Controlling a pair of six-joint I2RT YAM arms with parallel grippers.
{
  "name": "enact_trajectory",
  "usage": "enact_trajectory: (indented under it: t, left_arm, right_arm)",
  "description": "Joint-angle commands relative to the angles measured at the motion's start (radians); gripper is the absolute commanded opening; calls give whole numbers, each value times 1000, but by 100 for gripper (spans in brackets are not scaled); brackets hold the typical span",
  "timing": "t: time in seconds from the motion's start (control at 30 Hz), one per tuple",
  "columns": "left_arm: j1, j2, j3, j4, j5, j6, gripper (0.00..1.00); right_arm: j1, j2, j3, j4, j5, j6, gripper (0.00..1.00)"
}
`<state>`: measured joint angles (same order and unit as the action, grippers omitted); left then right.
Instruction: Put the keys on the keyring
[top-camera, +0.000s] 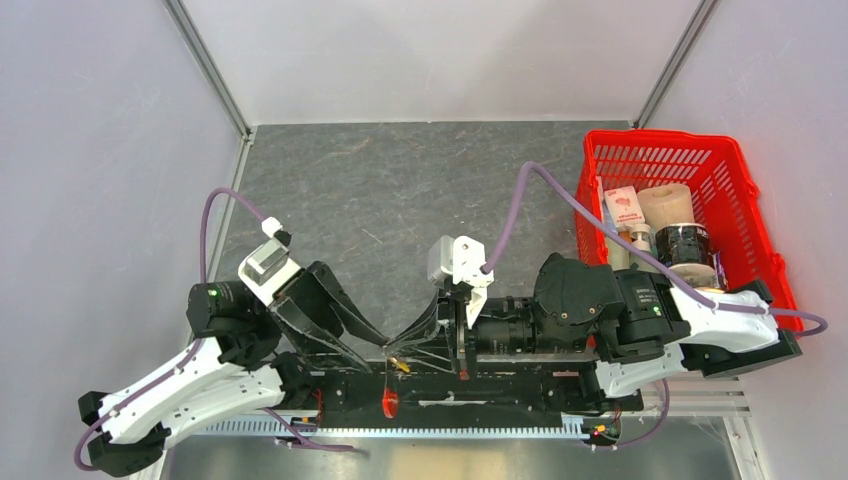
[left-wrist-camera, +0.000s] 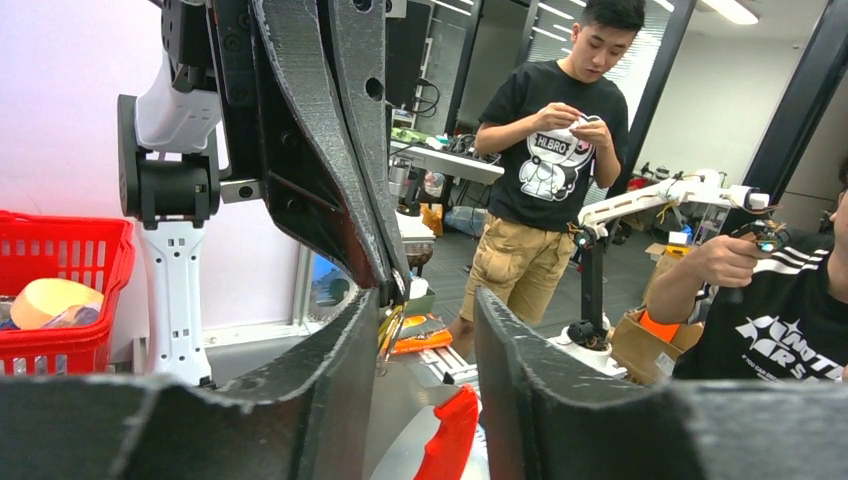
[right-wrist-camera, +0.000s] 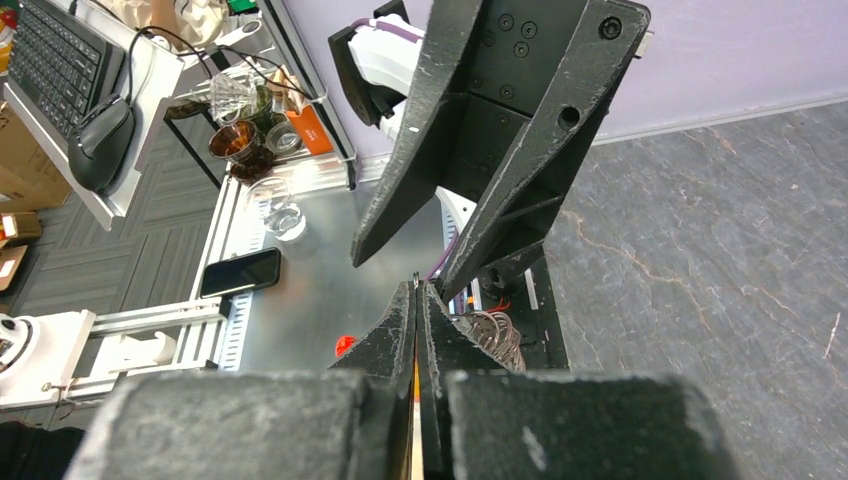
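Here, right hand (right-wrist-camera: 417, 290) pinches yellow key (top-camera: 401, 366)

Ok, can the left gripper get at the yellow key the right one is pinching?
Probably yes. The left gripper is open with its tips right beside the yellow key, nothing between them. But the right gripper is shut on it, so only a small part shows to grab.

The left arm (top-camera: 170, 392) and right arm (top-camera: 722, 325) are white shells over black joints, each trailing purple cables (top-camera: 204, 235). Gripper fingers (right-wrist-camera: 500, 130) are rough black plastic with round holes.
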<state>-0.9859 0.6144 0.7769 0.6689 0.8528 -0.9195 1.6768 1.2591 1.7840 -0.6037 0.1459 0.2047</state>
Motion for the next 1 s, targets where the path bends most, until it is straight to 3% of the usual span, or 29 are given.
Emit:
enact_trajectory:
  t: [0.0, 0.2, 0.5, 0.73, 0.97]
  left_arm:
    - [2, -1, 38, 24, 38, -28, 41]
    - [1, -8, 32, 8, 45, -22, 35]
    - [1, -31, 32, -86, 21, 32, 43]
    - [1, -38, 39, -121, 12, 57, 44]
    - [1, -27, 45, -124, 9, 59, 34]
  right_arm:
    - [-18, -1, 57, 50, -21, 3, 0]
    - [-26, 1, 62, 65, -36, 0, 0]
    - [-28, 8, 81, 70, -63, -6, 0]
    - [-28, 9, 86, 62, -68, -5, 0]
    - [-28, 15, 85, 63, -73, -4, 0]
